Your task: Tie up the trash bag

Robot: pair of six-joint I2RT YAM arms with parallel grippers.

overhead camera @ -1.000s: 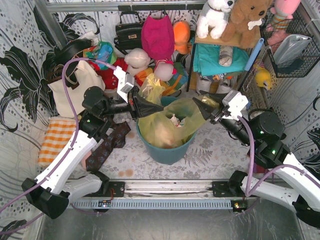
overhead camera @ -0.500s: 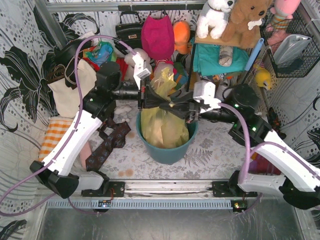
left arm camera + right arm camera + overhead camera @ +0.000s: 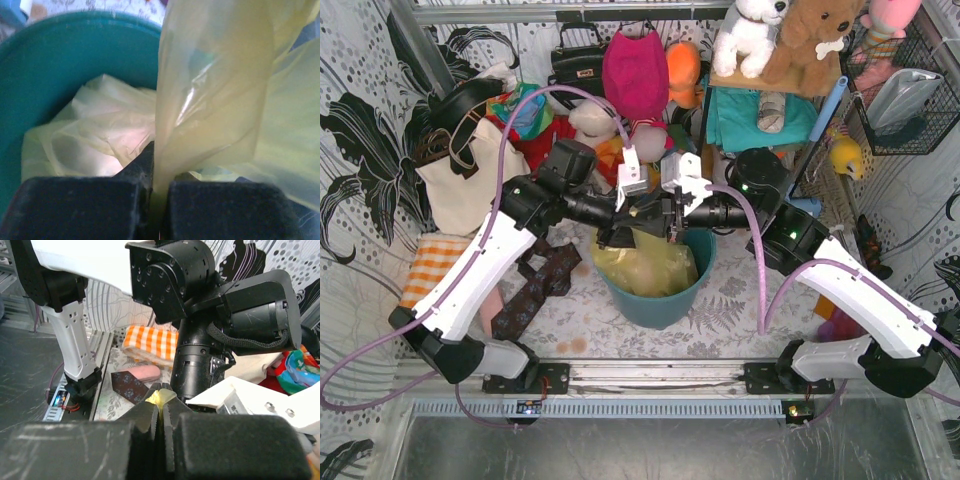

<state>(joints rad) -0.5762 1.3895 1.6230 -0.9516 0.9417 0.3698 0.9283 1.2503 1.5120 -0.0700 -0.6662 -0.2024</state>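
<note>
your left tool (image 3: 155, 200) is closed on a flap of the trash bag (image 3: 215, 100); the yellow film runs up from between the two dark pads in a smooth, stretched band. your right tool (image 3: 161, 426) is also closed, and a small fold of yellow plastic shows at its tip, so it appears to pinch a second flap, though the left arm's body fills most of that view and hides the rest. from above, the two tools meet nose to nose over the mouth of the teal bin (image 3: 655, 305).

the bag sits inside that bin as a liner, its body slumped and crinkled below the rim, with the gathered top lifted between the tools. the bin stands on the patterned surface (image 3: 740, 300), between the two arms.

expect the bag to be very light, soft and limp, with no shape of its own. the thin film is likely slippery between the pads and could tear if pulled hard. hold it by the loose top flaps, bunched thick, not by a single layer.

count: two tools, one trash bag, one bin.
</note>
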